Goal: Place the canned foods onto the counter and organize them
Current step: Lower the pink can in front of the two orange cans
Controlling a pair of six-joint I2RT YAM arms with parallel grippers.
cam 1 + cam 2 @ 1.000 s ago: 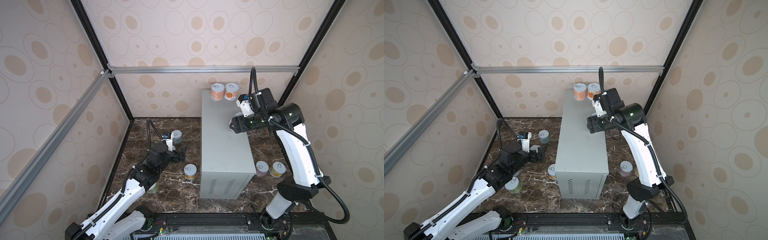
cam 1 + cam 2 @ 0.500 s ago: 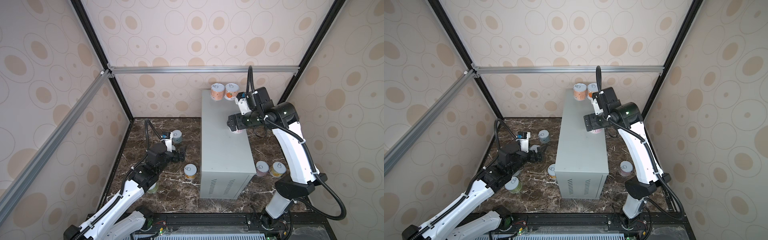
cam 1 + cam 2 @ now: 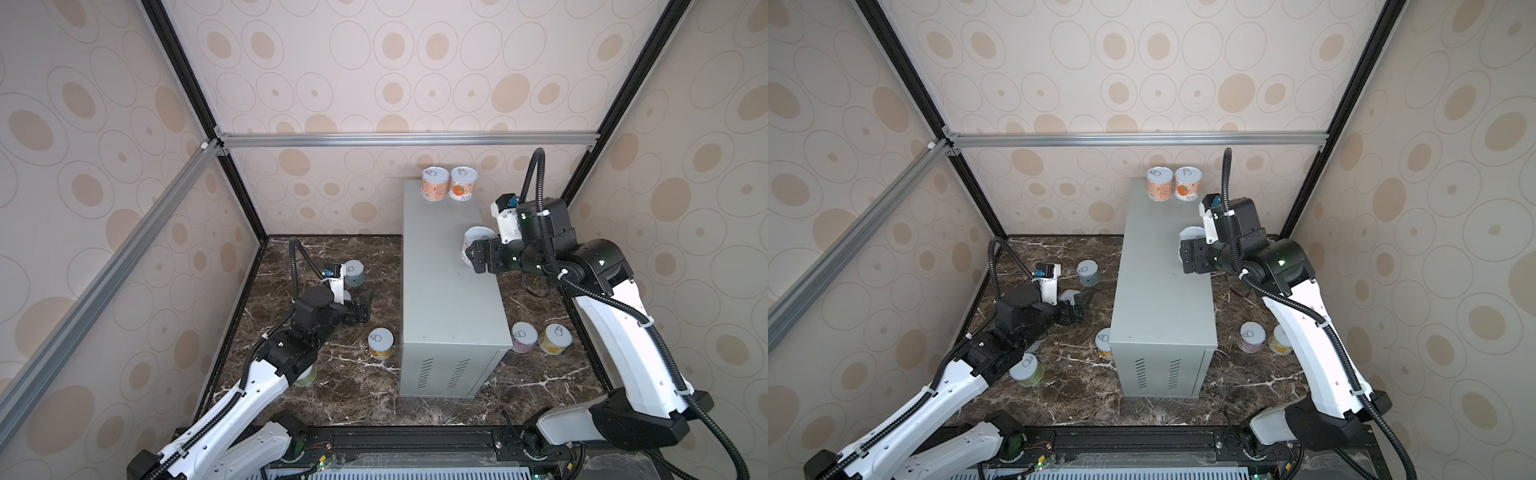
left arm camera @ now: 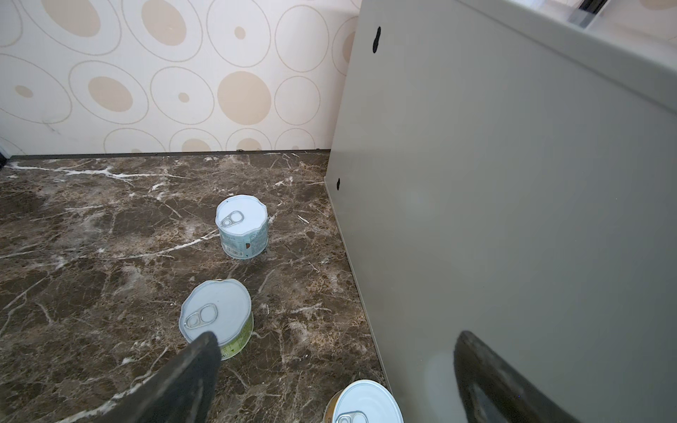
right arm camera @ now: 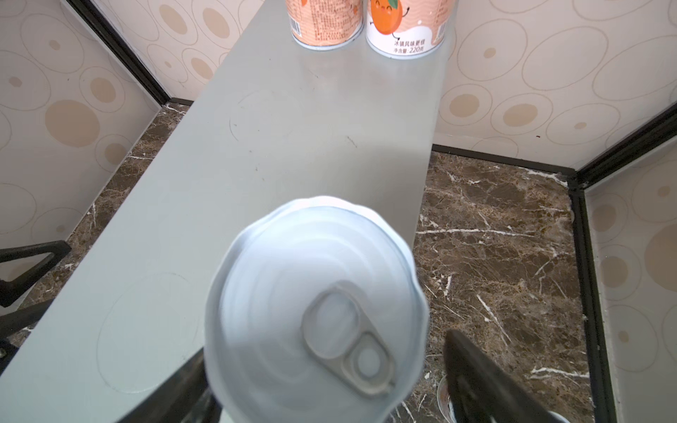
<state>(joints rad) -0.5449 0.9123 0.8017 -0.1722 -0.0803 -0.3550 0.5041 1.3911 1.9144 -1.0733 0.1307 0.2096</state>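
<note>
Right gripper [image 3: 473, 259]: over the counter [image 3: 444, 291], at its long edge on the right arm's side, about midway along; fingers spread around the third can [image 5: 315, 311], one finger [image 5: 476, 370] plainly off its wall, the other half hidden under the lid
What had just changed: a second earlier that gripper had been closed on the can; by now it had loosened, and the lid showed clear beyond the fingertips in both top views
Third can: upright on the counter top as far as I could judge, close to that same edge, well apart from the orange cans [image 3: 435, 183] standing together at the counter's far end; its lid looked smeared in the right wrist view, so I could not tell whether it had settled
Left gripper [image 3: 365, 307]: high above the marble beside the counter on the left arm's side, fingers wide with nothing between them, barely shifted over that second; a green can [image 4: 216, 318] sat just past one fingertip
Off the counter: pale blue can [image 3: 354, 273], yellow can [image 3: 380, 343] and another green can [image 3: 1026, 368] on the left arm's side; pink can [image 3: 524, 336] and a second yellow can [image 3: 555, 338] on the other
Meaning for the task: three cans up, it seemed, and the rest waiting on the marble [image 3: 374, 257]; I judged the can about to be gripped again, with the placing so near the edge the thing to watch
</note>
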